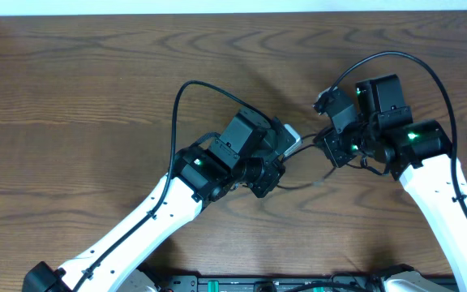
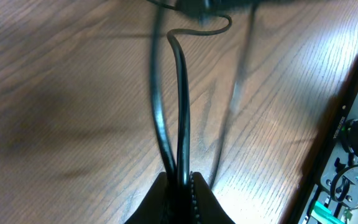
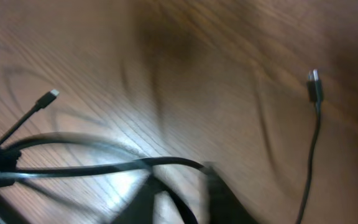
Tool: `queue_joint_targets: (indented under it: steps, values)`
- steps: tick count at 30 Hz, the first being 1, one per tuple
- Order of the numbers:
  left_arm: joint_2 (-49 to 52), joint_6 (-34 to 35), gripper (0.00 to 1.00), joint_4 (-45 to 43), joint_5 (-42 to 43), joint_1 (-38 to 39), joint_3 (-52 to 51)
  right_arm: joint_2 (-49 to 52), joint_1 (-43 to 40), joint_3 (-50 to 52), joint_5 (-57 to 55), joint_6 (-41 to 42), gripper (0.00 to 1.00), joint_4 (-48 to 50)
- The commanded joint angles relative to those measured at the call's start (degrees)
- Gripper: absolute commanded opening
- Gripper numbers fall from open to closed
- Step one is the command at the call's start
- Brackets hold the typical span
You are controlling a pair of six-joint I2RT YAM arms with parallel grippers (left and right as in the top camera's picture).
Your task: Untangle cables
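Though blurred, cables [image 2: 180, 106], seemingly wooden table [image 2: 55, 81]

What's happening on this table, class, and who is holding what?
Two robot arms meet mid-table over a thin black cable. The left gripper is shut on two strands of it above the wooden table. The right gripper is blurred beside a strand; whether it grips is unclear. A plug end is loose, held by nothing.

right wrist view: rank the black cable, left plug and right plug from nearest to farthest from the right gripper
1. black cable, just ahead of the right gripper
2. left plug and right plug, farther out on each side, too close to call
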State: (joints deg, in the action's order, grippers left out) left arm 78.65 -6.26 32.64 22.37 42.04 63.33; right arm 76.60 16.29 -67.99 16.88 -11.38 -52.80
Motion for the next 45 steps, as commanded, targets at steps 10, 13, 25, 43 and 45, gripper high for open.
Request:
queue_joint_targets:
  steps: [10, 13, 25, 43, 45]
  values:
    - [0.0, -0.8, 0.35, 2.3, 1.1, -0.2, -0.3, -0.1, -0.1, -0.5, -3.5, 19.9, 0.01, 5.5]
    - [0.0, -0.8, 0.44, 3.8, 1.1, -0.2, -0.3, -0.2, -0.2, -0.5, -7.4, 23.7, 0.01, 5.6]
    - [0.1, -0.8, 0.54, 5.6, -0.8, -0.2, -0.3, -7.3, -0.2, -0.5, -8.8, 27.7, 0.01, 8.5]
    - [3.3, 5.2, 0.57, -8.4, 1.9, -0.2, -0.3, -19.7, -0.1, -0.5, -7.5, 26.0, 0.01, 1.4]
    - [3.3, 7.0, 0.58, -10.1, 1.4, -0.2, -0.3, -19.6, -0.1, -0.5, -7.5, 25.9, 0.01, 1.2]
